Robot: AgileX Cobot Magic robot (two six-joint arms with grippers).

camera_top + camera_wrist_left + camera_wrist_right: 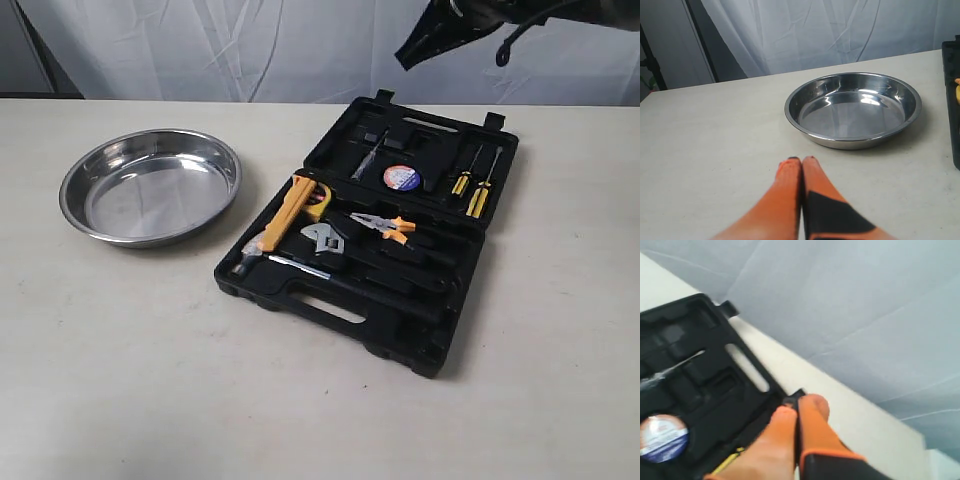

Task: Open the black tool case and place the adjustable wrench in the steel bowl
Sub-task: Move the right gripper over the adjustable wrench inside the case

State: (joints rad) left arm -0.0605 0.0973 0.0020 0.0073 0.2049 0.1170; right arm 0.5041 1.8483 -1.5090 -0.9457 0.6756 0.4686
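The black tool case (402, 333) lies open on the table, its lid (440, 135) folded flat toward the back. The adjustable wrench (323, 238) rests in the front half, silver head showing between the hammer and the pliers. Left of the case the steel bowl (150, 185) stands empty. My right gripper (407, 53) hangs shut high above the lid's far edge. In the right wrist view its fingertips (799, 407) are pressed together over a latch of the case (690, 380). My left gripper (801, 160) is shut well above bare table, short of the bowl (852, 112). It is outside the exterior view.
A black-handled hammer (285, 215), orange-handled pliers (385, 228), two yellow screwdrivers (475, 190) and a tape roll (402, 178) sit in the case. A white curtain hangs behind the table. The case's edge (952, 100) shows beside the bowl in the left wrist view.
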